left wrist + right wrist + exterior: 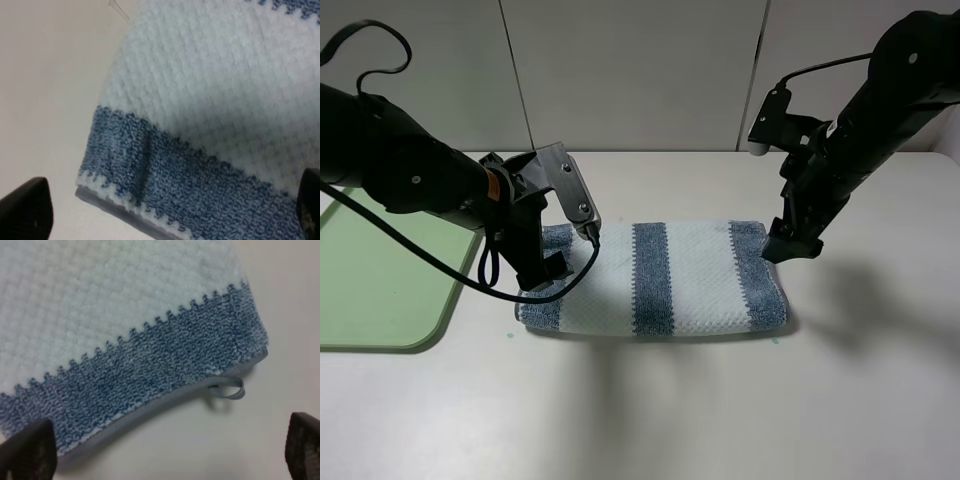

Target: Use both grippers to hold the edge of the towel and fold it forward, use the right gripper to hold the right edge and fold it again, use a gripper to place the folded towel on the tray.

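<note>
Terry-soft and likely limp, the folded striped towel (pixel 655 280) lies on the desk (pixel 720 420) near the tray (pixel 380 290), left gripper (pixel 570 250) and right gripper (pixel 792 243) fingers (pixel 30 452) spread and empty; its grey hem (pixel 165 402) suits pinching.

A towel (pixel 660 280) of waffle-textured terry cloth, rougher in its blue bands, is pictured on a smooth, matt table (pixel 720 420). Its hem (pixel 165 401) is finished in flat grey tape. At nine o'clock, a pale green plastic tray (pixel 370 285) is shown with a faint sheen.
</note>
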